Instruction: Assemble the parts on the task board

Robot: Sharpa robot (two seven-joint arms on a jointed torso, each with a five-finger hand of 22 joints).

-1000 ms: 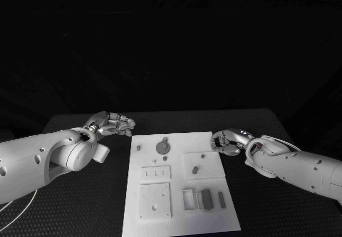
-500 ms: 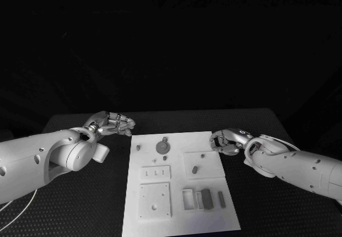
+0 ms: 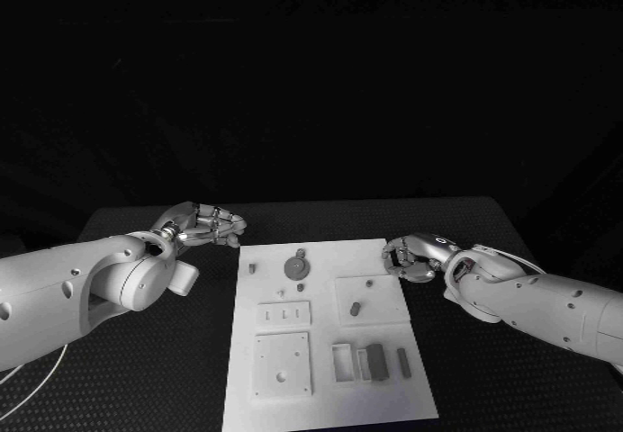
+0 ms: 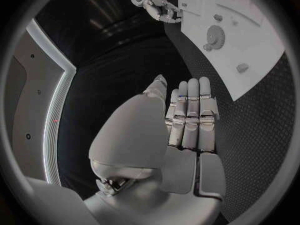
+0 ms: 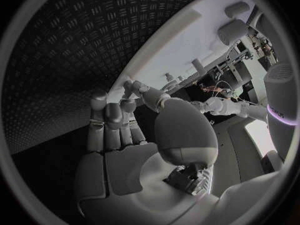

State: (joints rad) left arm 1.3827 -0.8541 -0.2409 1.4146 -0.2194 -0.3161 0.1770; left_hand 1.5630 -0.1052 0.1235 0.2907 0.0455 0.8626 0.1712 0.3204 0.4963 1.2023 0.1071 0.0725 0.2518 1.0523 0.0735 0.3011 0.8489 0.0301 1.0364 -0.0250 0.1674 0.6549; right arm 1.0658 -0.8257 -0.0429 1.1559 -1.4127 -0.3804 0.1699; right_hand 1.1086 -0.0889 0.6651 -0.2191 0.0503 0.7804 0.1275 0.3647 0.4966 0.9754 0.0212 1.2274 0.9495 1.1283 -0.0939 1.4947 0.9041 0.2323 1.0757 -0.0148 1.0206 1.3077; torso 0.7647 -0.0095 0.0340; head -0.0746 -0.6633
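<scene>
The white task board (image 3: 331,328) is seen in the middle of the black table (image 3: 156,360), running from the near edge toward the far side. Small grey parts are spread over it: a round disc part (image 3: 297,267) near the far left of the board, a little peg (image 3: 355,309) on a raised square plate (image 3: 372,301) to the right, and a few dark blocks (image 3: 376,362) lying beside the small trays close to the near right corner. The left hand (image 3: 204,225) is held just beyond the far left corner of the board, off the plate and over the table; its fingers (image 4: 190,116) are slightly bent and side by side, and nothing is held in them. The right hand (image 3: 413,256) is kept at the far right edge of the board with its fingers (image 5: 112,125) curled in a little, and no part can be seen between them. Compared with a second ago, almost nothing has been moved: the right hand has been shifted only a tiny bit toward the board, the left hand has been kept in its place, and every part lies where it was. From this it is judged that no part has been picked up yet, so the putting-together is still to be begun.
</scene>
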